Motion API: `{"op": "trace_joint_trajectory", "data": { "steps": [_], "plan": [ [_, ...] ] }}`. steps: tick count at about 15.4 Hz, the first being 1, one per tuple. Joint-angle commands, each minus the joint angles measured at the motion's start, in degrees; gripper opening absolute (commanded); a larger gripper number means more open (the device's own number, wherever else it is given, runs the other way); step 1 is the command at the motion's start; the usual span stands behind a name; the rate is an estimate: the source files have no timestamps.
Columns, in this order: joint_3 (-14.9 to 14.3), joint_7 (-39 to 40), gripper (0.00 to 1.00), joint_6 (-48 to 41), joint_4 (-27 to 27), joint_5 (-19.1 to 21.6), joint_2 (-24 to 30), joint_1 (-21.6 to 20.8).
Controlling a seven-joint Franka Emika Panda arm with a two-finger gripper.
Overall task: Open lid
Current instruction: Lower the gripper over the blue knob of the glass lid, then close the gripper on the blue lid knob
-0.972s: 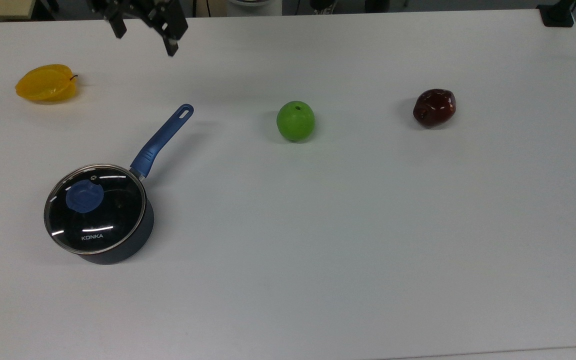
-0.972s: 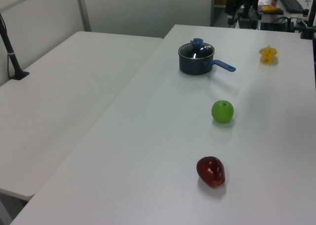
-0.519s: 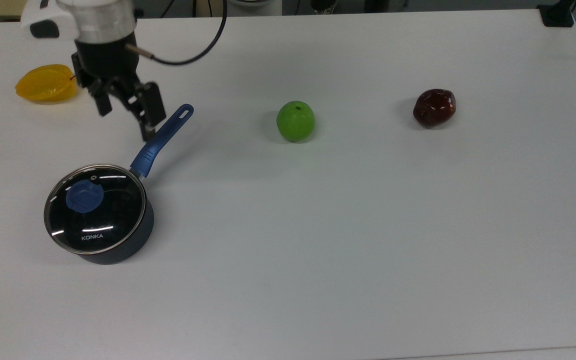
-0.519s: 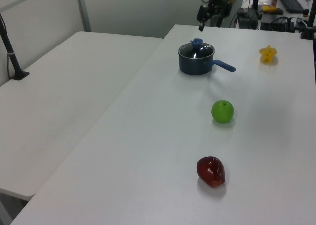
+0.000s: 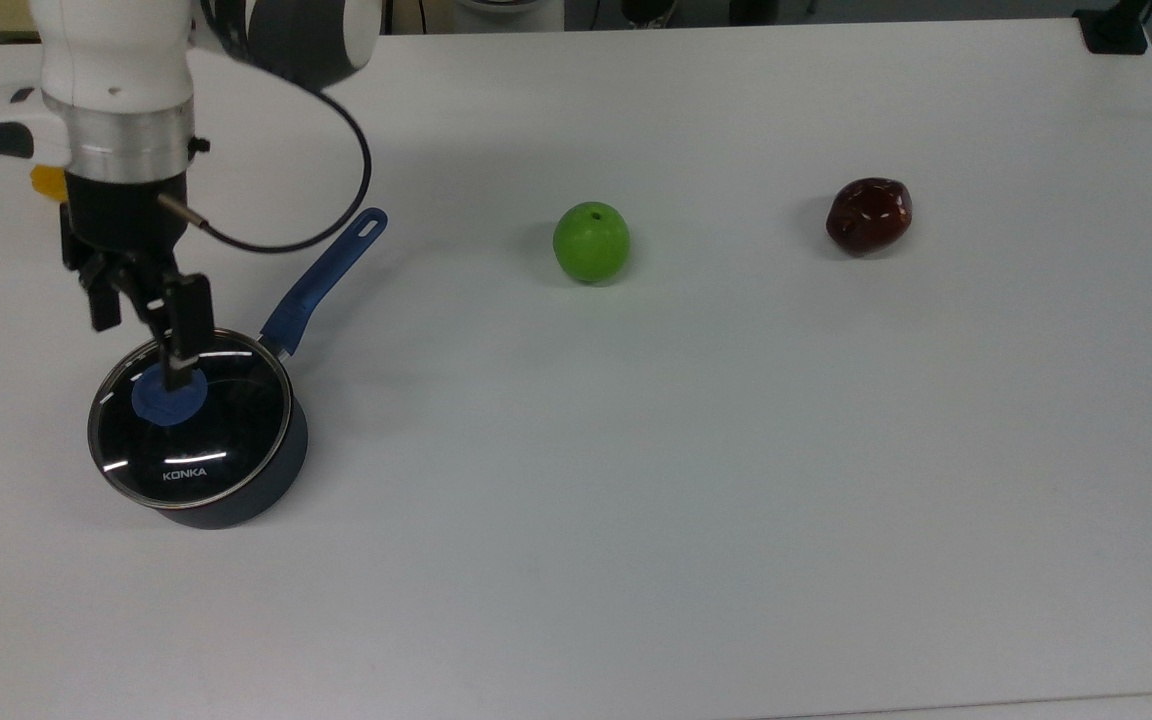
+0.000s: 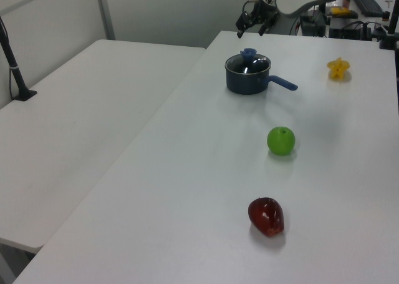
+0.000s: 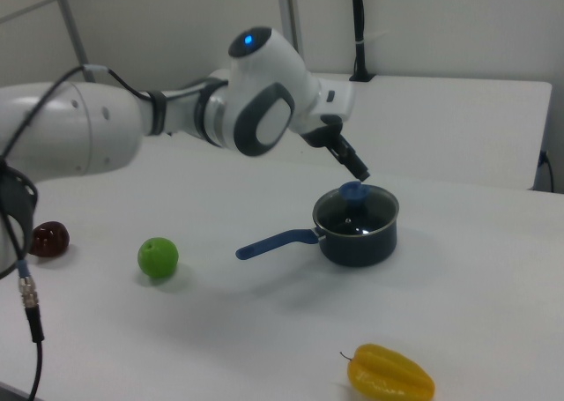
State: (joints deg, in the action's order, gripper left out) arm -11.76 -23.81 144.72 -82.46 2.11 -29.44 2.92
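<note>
The lid (image 5: pixel 191 418) is seated on the dark saucepan (image 5: pixel 236 500), closed, its metal rim level all round and the white "KONKA" lettering legible near the top view's lower edge of the glass. Its blue knob (image 5: pixel 168 396) stands slightly off centre toward the top view's upper left. The saucepan rests on the white surface (image 5: pixel 696 480) near the top view's left side, its long blue handle (image 5: pixel 324 278) running up and to the top view's right. The gripper (image 5: pixel 139 330) hangs just above the lid, pointing down; its jaws stand apart and hold nothing. In the top view one finger (image 5: pixel 182 340) overlaps the knob's upper edge, and the other lies outside the rim to the top view's left. In the right view the finger tips sit a little above the knob (image 7: pixel 354 190), not touching it; in the left view the gripper (image 6: pixel 252 22) is likewise clear above the pan. A green apple (image 5: pixel 591 241) lies near the surface's middle, well apart from the pan, and a dark red fruit (image 5: pixel 869 215) farther toward the top view's right. A yellow star-shaped fruit (image 7: pixel 390 375) lies near the right view's bottom edge, apart from the saucepan.
</note>
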Motion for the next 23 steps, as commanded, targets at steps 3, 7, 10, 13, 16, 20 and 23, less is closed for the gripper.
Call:
{"op": "trace_joint_trajectory", "data": {
  "steps": [3,7,10,13,16,20,23],
  "plan": [
    [-1.42,-1.50,1.00,7.51,1.96,-0.61,-4.13,-0.54],
    [-1.25,-0.19,1.00,6.90,1.34,-0.70,-4.13,-0.81],
    [-0.81,2.71,1.00,4.18,0.47,-0.61,-4.05,-0.98],
    [-0.72,5.61,1.00,1.11,-0.50,-0.52,-4.13,-1.07],
    [-0.63,6.67,1.00,-1.27,-0.42,-0.09,-4.13,-1.07],
    [-0.63,6.68,1.00,-1.72,-0.59,0.00,-4.05,-1.16],
    [-0.72,6.41,0.67,-2.16,-0.42,0.27,-3.87,-1.07]
  ]
}}
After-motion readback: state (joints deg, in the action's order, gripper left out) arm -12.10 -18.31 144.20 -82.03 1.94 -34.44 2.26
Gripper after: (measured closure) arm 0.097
